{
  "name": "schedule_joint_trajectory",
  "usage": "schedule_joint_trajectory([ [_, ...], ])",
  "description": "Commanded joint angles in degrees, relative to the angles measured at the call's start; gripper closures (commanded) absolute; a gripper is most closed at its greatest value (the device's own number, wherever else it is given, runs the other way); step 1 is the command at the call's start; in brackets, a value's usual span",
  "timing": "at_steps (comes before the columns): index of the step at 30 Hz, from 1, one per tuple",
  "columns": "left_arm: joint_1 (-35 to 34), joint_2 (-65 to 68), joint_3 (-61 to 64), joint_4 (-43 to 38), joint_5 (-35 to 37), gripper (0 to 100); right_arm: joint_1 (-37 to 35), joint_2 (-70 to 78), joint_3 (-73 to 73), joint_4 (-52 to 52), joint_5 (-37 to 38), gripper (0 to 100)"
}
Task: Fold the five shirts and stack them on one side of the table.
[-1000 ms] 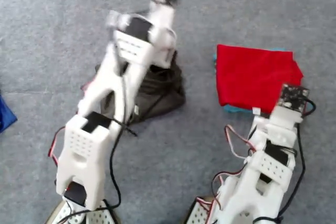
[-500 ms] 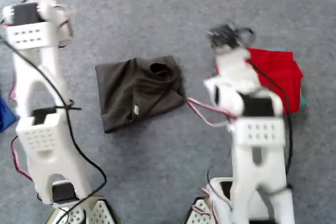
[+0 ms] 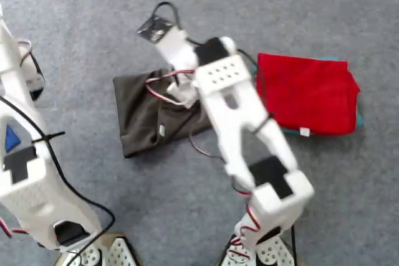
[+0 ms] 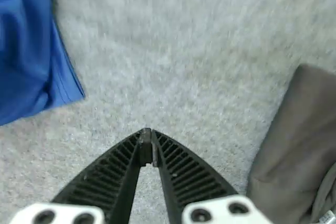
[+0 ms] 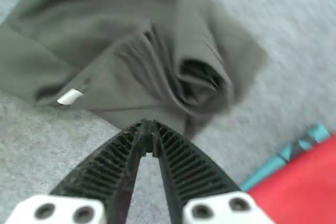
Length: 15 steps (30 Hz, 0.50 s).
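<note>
One blue shirt (image 4: 23, 45) near left gripper (image 4: 146, 139)

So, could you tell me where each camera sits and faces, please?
High view: fixed overhead, facing down on table, left arm, right arm, dark shirt, red shirt.
Left wrist view: wrist-mounted, looks down past left end effector at blue shirt.
Right wrist view: wrist-mounted, looks down past right end effector at dark shirt.
All three share the dark shirt.

Fingers together: left gripper (image 4: 146, 136), right gripper (image 5: 147, 128)
</note>
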Motion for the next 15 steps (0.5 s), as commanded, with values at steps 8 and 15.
schedule_joint_trajectory([
  [8,0.31,-21.98,57.01,-43.96,-0.18,97,0.09,20.26,-23.34,3.69,2.73,98.3],
  [15,2.86,-22.59,67.65,-51.78,2.55,97,7.91,33.63,-40.48,4.13,5.27,98.3],
])
